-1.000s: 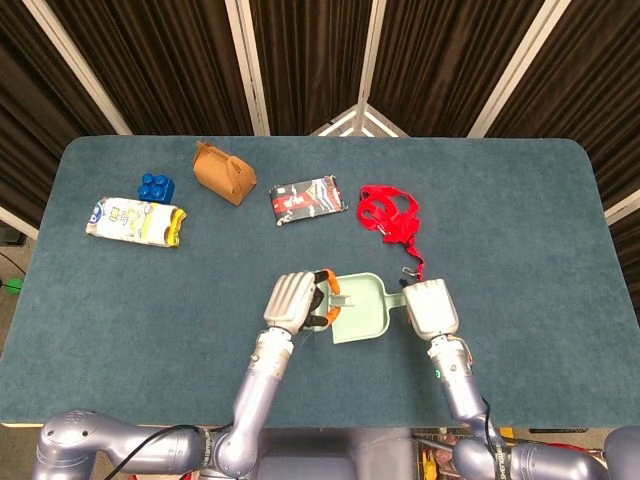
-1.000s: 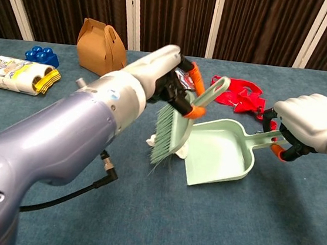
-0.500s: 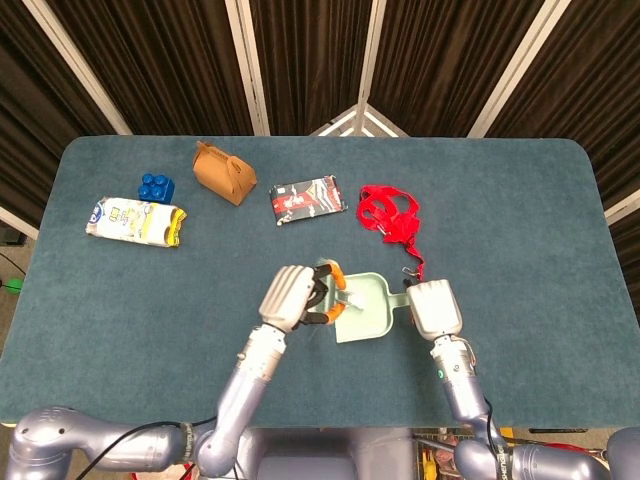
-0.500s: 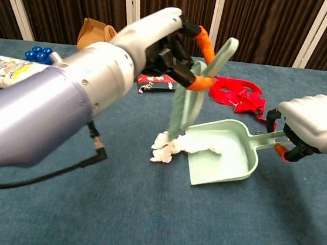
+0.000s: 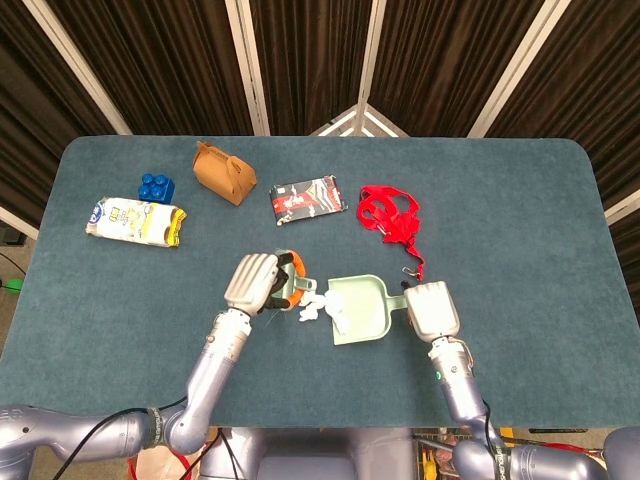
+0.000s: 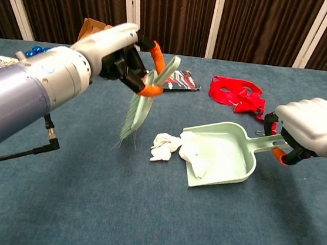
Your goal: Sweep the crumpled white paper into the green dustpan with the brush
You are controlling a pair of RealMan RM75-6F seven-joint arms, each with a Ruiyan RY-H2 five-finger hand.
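Since the earlier frames, the left hand [image 6: 115,49] has carried the pale green brush leftward, away from the green plastic dustpan [image 6: 233,160], and the brush now hangs clear of the pan mouth with its bristles pointing down above the blue-grey carpeted desk [image 6: 141,214]. That hand's fingers are wrapped around the brush handle. The crumpled white paper [image 6: 178,146] lies at the open lip of the dustpan, partly inside the pan and partly on the desk just left of it; in the head view the paper [image 5: 320,303] sits between the brush and the dustpan [image 5: 368,312]. The right hand [image 6: 310,127] is clenched on the dustpan handle, holding the pan flat on the desk. Well apart toward the far edge lie a red strap harness [image 5: 390,215], a dark printed packet [image 5: 308,199], a brown paper carry box [image 5: 223,172], blue toy bricks [image 5: 156,186] and a white-and-yellow snack bag [image 5: 135,222].
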